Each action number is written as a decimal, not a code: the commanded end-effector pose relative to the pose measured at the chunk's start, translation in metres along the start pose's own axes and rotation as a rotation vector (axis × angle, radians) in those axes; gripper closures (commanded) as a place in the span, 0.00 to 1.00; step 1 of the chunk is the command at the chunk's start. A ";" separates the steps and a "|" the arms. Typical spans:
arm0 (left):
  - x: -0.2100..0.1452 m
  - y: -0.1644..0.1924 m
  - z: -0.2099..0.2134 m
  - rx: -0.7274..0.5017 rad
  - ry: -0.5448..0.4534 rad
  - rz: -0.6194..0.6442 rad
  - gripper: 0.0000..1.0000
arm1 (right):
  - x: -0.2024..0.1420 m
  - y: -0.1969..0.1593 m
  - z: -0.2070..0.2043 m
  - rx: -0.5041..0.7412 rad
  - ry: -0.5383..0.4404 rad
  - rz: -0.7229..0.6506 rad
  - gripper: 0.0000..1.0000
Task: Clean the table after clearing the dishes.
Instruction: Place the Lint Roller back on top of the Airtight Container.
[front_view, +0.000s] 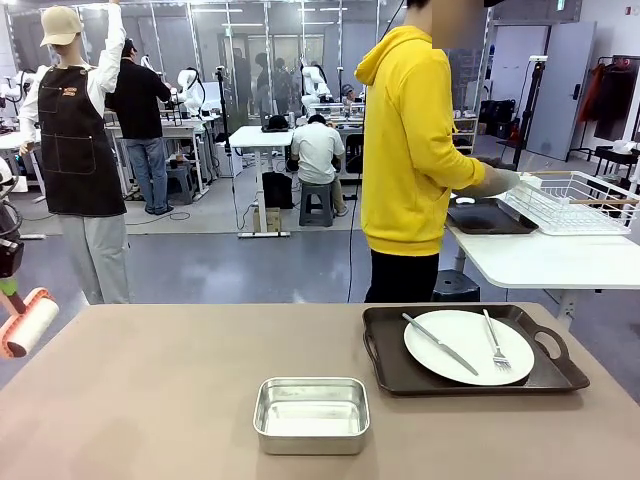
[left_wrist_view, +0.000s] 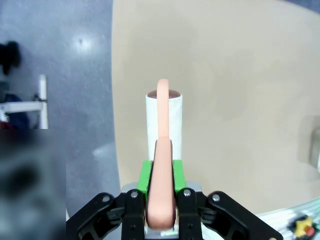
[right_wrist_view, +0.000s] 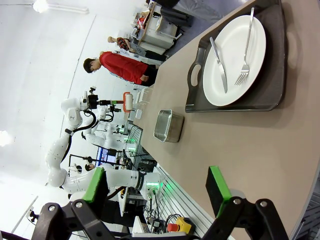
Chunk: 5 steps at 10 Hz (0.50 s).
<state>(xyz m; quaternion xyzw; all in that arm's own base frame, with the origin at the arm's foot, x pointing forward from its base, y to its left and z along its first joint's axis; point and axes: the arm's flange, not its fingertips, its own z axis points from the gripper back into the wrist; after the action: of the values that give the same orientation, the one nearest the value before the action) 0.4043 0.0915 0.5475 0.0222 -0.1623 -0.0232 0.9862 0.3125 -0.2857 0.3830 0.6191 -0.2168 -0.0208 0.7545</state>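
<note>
The beige table (front_view: 150, 400) carries a dark tray (front_view: 385, 375) at the right with a white plate (front_view: 468, 346), a knife (front_view: 440, 343) and a fork (front_view: 495, 345) on it. My left gripper (left_wrist_view: 161, 172) is shut on the pink handle of a lint roller (left_wrist_view: 163, 120), whose white roll hangs over the table's left edge; the roller (front_view: 28, 325) shows at the far left. My right gripper (right_wrist_view: 156, 182) is open and holds nothing, raised above the table, with the tray (right_wrist_view: 200, 75) and plate (right_wrist_view: 235, 60) ahead of it.
A small steel pan (front_view: 311, 414) stands near the front middle. A person in a yellow hoodie (front_view: 410, 150) stands at the far side, turned to a white table (front_view: 540, 260) that bears a second dark tray (front_view: 490, 215) and a wire rack (front_view: 575, 200).
</note>
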 end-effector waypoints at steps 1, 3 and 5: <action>0.029 -0.030 0.032 0.062 -0.118 -0.196 0.79 | -0.003 0.003 0.001 0.001 0.004 0.004 0.00; 0.069 -0.091 0.066 0.170 -0.116 -0.389 0.79 | -0.003 0.003 0.001 0.001 0.004 0.004 0.00; 0.118 -0.171 0.101 0.202 -0.184 -0.658 0.79 | -0.003 0.003 0.001 0.001 0.004 0.004 0.00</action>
<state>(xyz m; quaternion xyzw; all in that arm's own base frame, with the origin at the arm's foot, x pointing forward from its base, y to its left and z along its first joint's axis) 0.4517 -0.0794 0.6560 0.1453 -0.2360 -0.2750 0.9207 0.3127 -0.2855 0.3829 0.6193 -0.2165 -0.0205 0.7545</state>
